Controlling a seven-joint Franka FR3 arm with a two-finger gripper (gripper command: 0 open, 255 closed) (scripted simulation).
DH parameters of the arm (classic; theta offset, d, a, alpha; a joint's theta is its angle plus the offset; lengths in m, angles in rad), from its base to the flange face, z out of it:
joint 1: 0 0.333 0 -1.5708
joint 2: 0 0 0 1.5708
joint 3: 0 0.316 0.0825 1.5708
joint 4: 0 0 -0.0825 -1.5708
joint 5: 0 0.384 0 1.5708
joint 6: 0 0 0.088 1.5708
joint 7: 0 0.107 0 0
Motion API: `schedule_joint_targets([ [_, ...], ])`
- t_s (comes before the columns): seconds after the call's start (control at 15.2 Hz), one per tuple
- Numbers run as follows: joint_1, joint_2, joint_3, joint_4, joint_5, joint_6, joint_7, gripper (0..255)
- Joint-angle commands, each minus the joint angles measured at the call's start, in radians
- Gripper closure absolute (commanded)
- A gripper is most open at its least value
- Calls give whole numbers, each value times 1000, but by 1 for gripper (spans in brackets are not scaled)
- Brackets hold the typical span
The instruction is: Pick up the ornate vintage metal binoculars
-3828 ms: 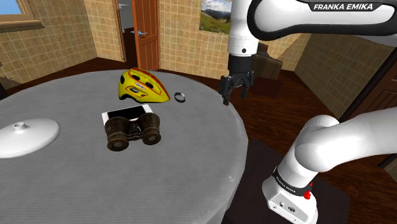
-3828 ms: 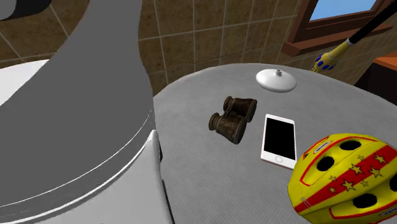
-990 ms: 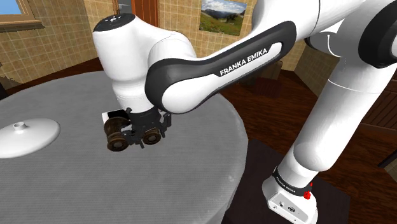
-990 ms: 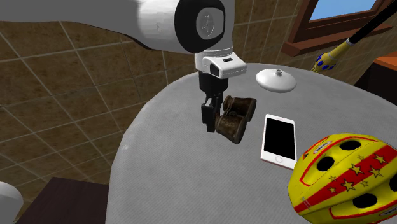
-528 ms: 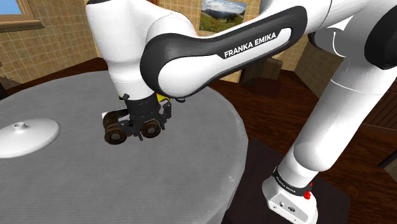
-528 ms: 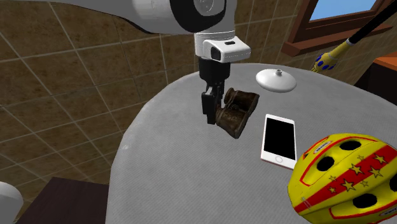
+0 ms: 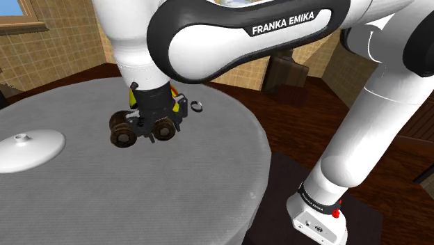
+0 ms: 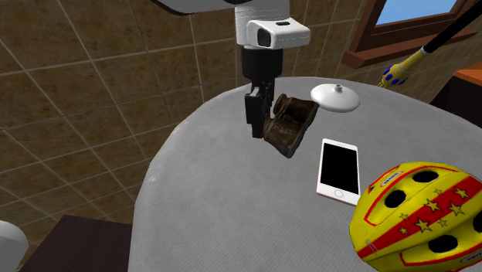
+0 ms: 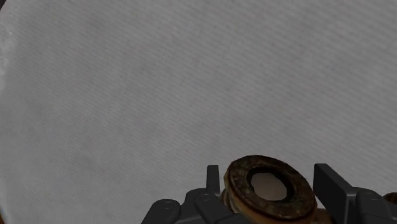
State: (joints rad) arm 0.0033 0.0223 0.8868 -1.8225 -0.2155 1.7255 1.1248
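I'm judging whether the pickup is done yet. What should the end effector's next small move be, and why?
Probably raise it straight up a little, fingers shut. The end effector clasps the brown binoculars, which hang tilted and low over the grey table, close to the phone. Extra height would likely make the lift clear.

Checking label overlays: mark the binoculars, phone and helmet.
binoculars [image 8: 290, 130], second exterior view, on the brown barrel side.
phone [image 8: 338, 168], second exterior view, middle of the black screen.
helmet [image 8: 417, 212], second exterior view, top of the yellow and red shell.
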Motion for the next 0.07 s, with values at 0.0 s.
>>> schedule_joint_targets([
  [0.0,-1,-4,-1,6,3,-8,-4,255],
])
